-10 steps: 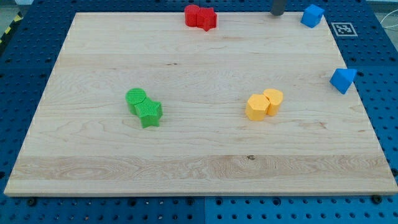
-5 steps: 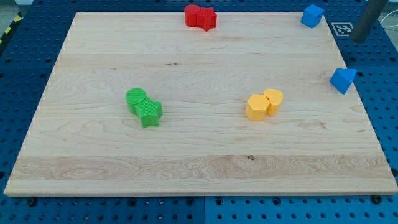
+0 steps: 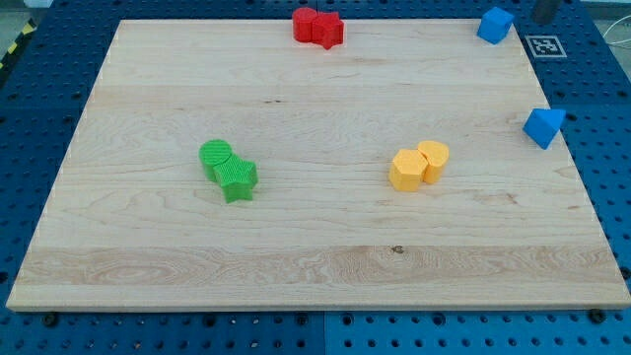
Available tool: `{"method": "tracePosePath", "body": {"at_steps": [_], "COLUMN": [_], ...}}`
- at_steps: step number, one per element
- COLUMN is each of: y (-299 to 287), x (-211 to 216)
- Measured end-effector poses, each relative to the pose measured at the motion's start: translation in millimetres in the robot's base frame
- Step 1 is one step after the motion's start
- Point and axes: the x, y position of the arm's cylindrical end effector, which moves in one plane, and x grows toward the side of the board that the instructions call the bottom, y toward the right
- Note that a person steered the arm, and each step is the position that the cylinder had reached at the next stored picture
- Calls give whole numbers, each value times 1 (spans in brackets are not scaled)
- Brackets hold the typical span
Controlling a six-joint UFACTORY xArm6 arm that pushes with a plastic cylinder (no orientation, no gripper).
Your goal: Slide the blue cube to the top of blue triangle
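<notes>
The blue cube (image 3: 496,24) sits at the top right corner of the wooden board (image 3: 315,247). The blue triangle (image 3: 543,126) lies on the board's right edge, below the cube and a little to its right, well apart from it. Only the lower end of my rod shows at the view's top edge. My tip (image 3: 543,19) is just off the board, to the right of the blue cube and not touching it.
Two red blocks (image 3: 317,27) sit together at the board's top edge. A green cylinder and a green star (image 3: 228,170) touch at centre left. Two yellow blocks (image 3: 418,164) touch at centre right. A marker tag (image 3: 544,44) lies right of the cube.
My tip went from left of the blue cube to the far right, then back left to just right of the cube. No block has moved.
</notes>
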Motion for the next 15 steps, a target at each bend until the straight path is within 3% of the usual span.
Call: {"method": "tracePosePath", "body": {"at_steps": [3, 4, 6, 8, 11, 12, 13, 15], "y": [-55, -103, -82, -131, -95, -93, -60, -57], "x": [0, 1, 35, 35, 99, 36, 43, 106]}}
